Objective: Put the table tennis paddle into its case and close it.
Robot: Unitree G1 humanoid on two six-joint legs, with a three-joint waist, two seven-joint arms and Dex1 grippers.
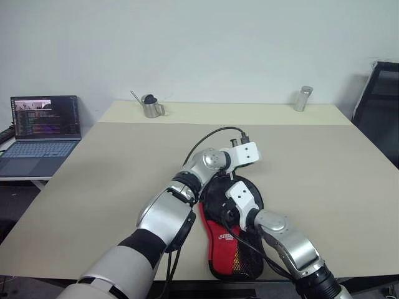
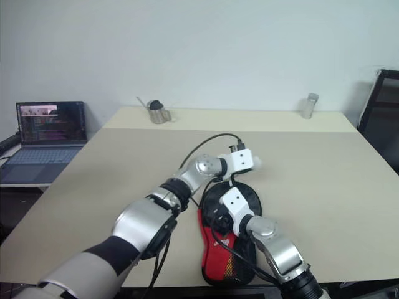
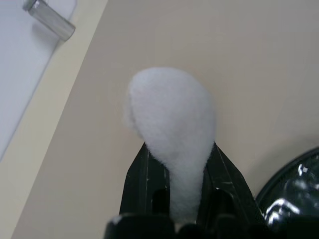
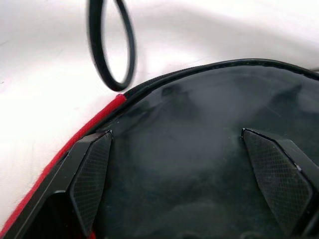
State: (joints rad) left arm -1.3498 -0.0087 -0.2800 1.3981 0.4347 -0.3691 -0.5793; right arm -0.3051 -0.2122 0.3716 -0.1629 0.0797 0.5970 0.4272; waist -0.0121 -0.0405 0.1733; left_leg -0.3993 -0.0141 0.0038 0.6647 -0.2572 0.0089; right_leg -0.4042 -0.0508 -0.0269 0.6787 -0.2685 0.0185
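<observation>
While the left tool [image 3: 174,194] pinches the white fluffy ball charm [image 3: 172,124], the right tool [image 4: 192,184] gapes wide over the case [image 1: 227,240]. Bare counter [image 1: 324,168] lies all around.

Bright even light, soft shadows, wrist views blurred

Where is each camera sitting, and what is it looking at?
Both eye views: on the head, looking down over the table; both arms, case.
Left wrist view: on the left wrist, looking along the left hand, shut on the white fluffy ball.
Right wrist view: on the right wrist, looking between the open right hand fingers at the case's black face.
Shared: case, table.
</observation>
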